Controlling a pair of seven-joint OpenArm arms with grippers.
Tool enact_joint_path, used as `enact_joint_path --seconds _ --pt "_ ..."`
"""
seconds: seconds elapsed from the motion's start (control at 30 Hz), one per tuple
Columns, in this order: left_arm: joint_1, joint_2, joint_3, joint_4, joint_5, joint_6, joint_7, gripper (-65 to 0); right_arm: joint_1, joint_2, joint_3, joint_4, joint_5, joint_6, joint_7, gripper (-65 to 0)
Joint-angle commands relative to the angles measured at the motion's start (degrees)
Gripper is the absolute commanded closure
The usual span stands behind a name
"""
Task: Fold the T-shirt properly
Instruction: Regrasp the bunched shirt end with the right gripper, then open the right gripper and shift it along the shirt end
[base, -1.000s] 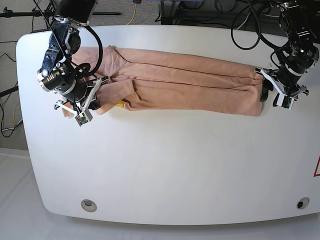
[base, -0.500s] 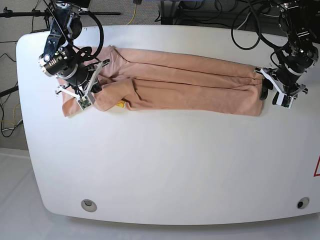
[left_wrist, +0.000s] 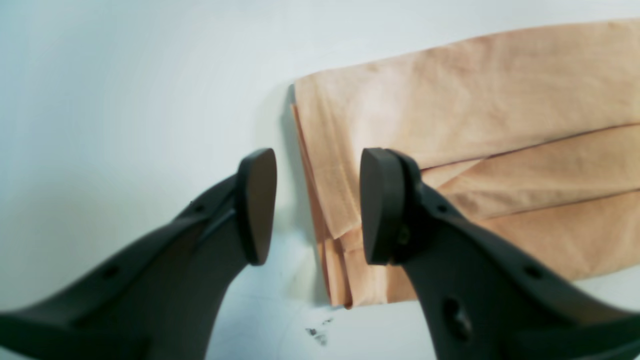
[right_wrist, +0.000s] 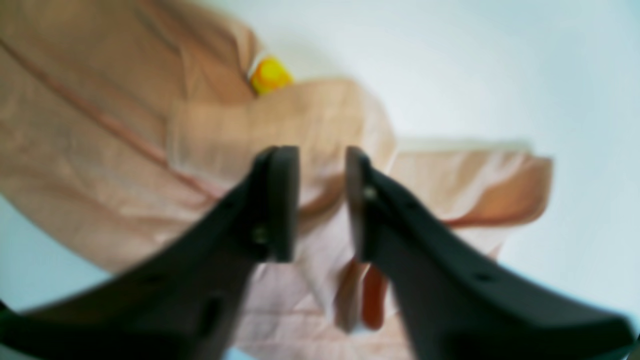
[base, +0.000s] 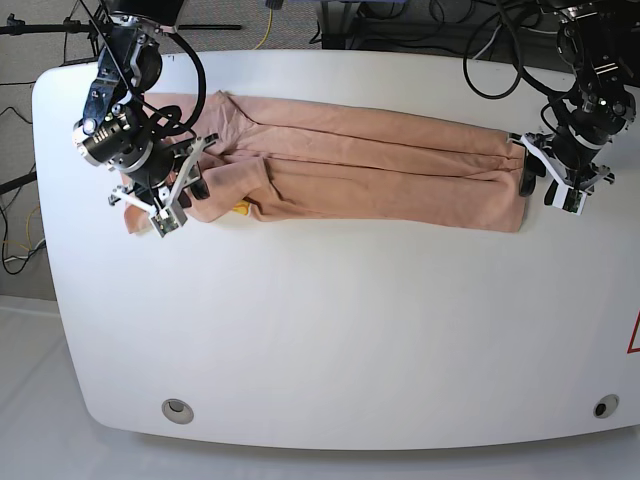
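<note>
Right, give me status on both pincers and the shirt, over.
Left pincer open, straddling the hem edge of the T-shirt. Right pincer open over the sleeve end, gripping nothing. Shirt folded into a long strip on the table. Nothing in the way.

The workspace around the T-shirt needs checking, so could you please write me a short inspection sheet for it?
Surface: white table, rounded corners, a small dark smudge near the shirt's hem end.
Job's things: T-shirt lies folded into a long band across the far half; yellow print peeks out at the sleeve end.
Clutter: nothing seen.
Grippers: left tool is open, straddling the hem edge; right tool is open above the bunched sleeve, holding nothing.
Cables: black cables hang behind the far edge.
Surroundings: pale floor beside the table; two round fittings near the front edge.
</note>
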Motion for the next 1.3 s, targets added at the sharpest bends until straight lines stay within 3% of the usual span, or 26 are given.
enact_joint_path --seconds 0.0,0.1,0.63,1.13,1.27 --pt "-0.4 -0.7 -0.2 1.1 -0.8 0.1 -1.3 -25.6 2.0 0.6 0.3 0.4 0.7 -0.2 1.1 -30.4" --pt "-0.4 -0.7 -0.2 1.1 -0.7 0.1 -1.3 -25.6 3.7 0.6 0.3 -2.0 0.7 -0.4 1.3 -35.4" --pt "-0.4 -0.7 -0.2 1.1 -0.7 0.1 -1.3 -25.6 10.6 2.1 0.0 -22.4 0.9 -1.1 10.1 -33.6" --pt "-0.4 -0.7 -0.2 1.1 -0.6 0.1 -1.3 -25.6 10.0 3.2 -0.2 -23.7 1.1 -0.3 11.9 -33.0" --pt "-0.4 -0.7 -0.2 1.1 -0.6 0.1 -1.3 -25.6 9.8 3.1 -0.2 -23.6 1.1 0.0 11.8 -27.5"
